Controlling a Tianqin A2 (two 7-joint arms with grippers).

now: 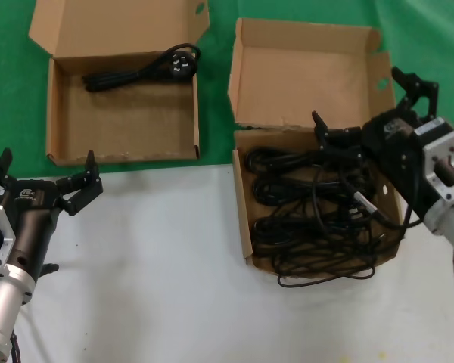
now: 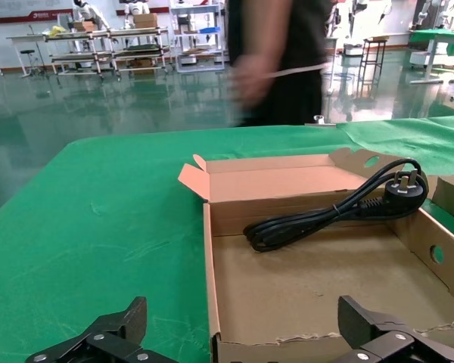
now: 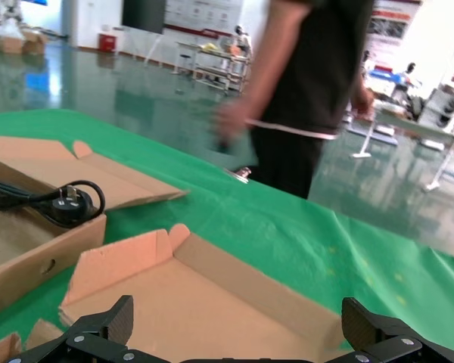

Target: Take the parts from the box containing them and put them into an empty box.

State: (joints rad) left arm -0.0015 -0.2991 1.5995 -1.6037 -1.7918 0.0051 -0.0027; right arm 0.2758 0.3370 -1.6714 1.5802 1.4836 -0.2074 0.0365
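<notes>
— Counting cords [image 1: 310, 204]: one [image 1: 140, 72] lies in the wide box [image 1: 121, 155]; the heap fills the square box [image 1: 244, 219]
— Both claws?
— Right claw [image 1: 363, 113] open above that heap, left claw [image 1: 45, 178] open, idle before the wide box

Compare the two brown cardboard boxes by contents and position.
The wider brown cardboard box, on the robot's left, holds one bundled black power cord against its back wall; the squarer brown cardboard box on the right holds a tangled heap of black cords, one looping over its front edge. Both are open, lids raised.
</notes>
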